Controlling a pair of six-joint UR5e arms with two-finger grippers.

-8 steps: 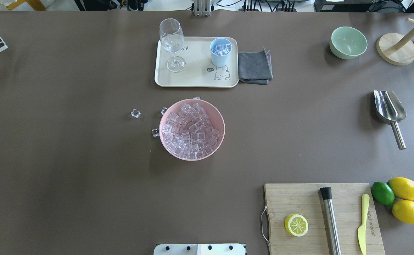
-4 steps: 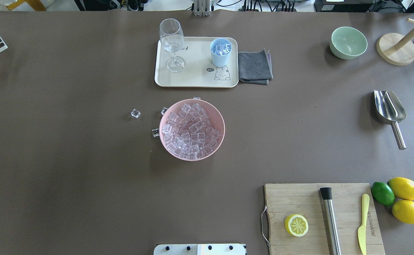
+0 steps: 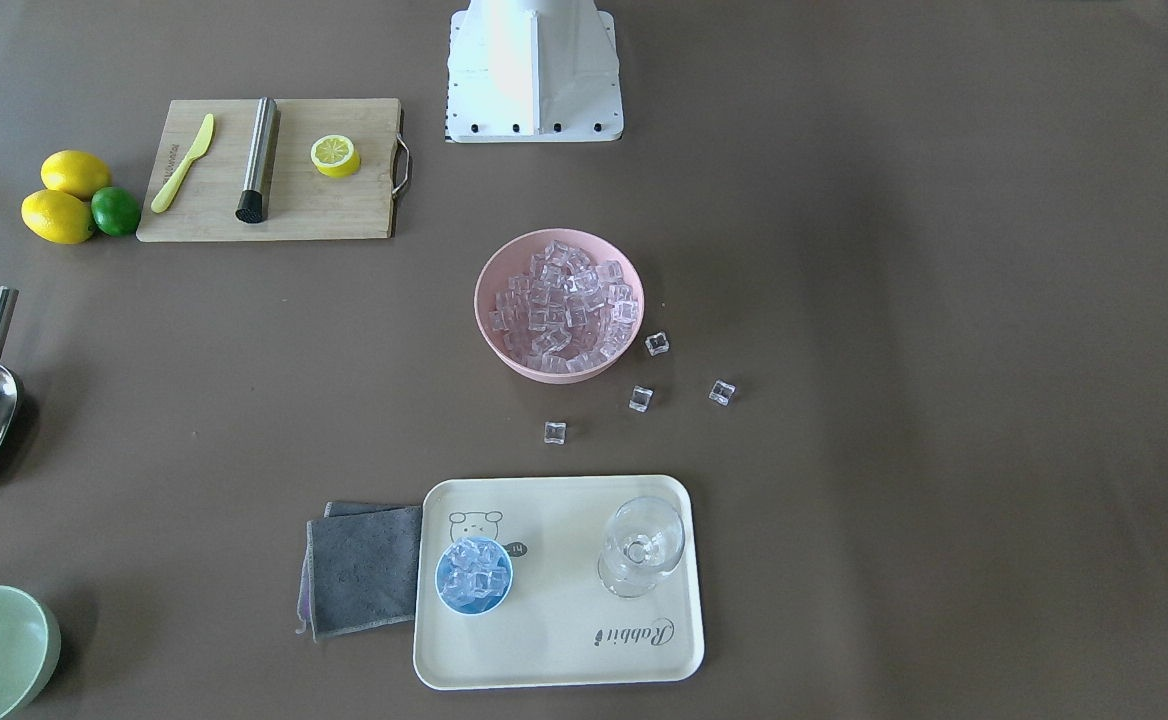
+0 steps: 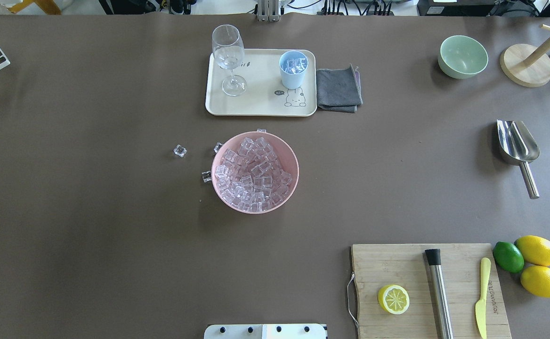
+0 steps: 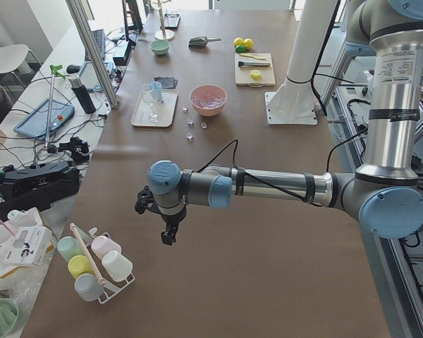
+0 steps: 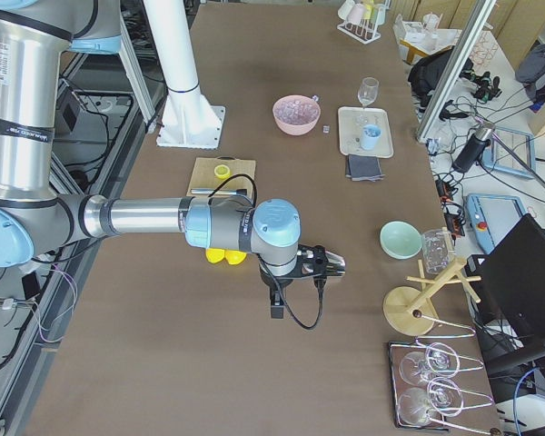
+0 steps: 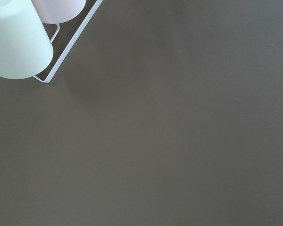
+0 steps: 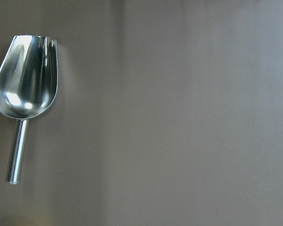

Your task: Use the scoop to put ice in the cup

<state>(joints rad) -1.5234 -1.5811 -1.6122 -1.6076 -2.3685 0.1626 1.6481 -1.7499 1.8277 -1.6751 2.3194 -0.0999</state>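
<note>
The silver scoop lies empty on the table at the right, handle toward the robot; it also shows in the right wrist view. The light-blue cup stands on a cream tray and holds some ice. More ice fills a pink bowl at mid-table, with a few loose cubes beside it. My right gripper hovers near the scoop. My left gripper hangs over bare table at the far left. I cannot tell whether either is open or shut.
A stemmed glass shares the tray, with a grey cloth beside it. A pale-green bowl and wooden stand sit far right. A cutting board holds a lemon half, steel cylinder and knife. A cup rack stands near my left gripper.
</note>
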